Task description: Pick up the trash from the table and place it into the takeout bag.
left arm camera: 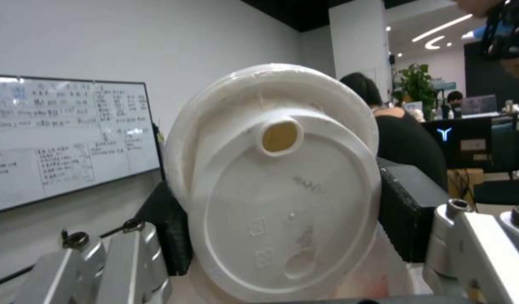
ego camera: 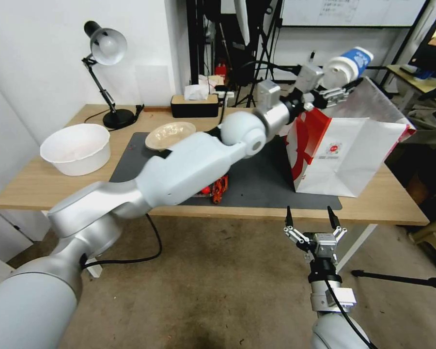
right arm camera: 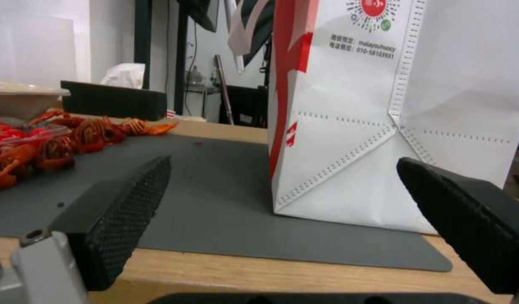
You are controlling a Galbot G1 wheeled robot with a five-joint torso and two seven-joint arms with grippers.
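Takeout bag (ego camera: 346, 155) stands at table's (ego camera: 382, 203) right end, mouth unobstructed | left gripper (ego camera: 341, 92) with blue-and-white round tub (ego camera: 349, 65) above it | dark grey mat (ego camera: 256, 186) beside bag has red crayfish on it | right gripper (ego camera: 311, 224) fingers spread, before front edge

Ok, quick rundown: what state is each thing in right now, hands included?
Left hand: shut on the blue-and-white tub, raised above the bag's open top.
Blue-and-white tub: lidded, tipped on its side, in the air.
Takeout bag: upright on the mat, top open.
Right hand: open, empty, low in front of the table edge.
Beige bowl: upright on the mat.
Big white bowl: upright on the table.
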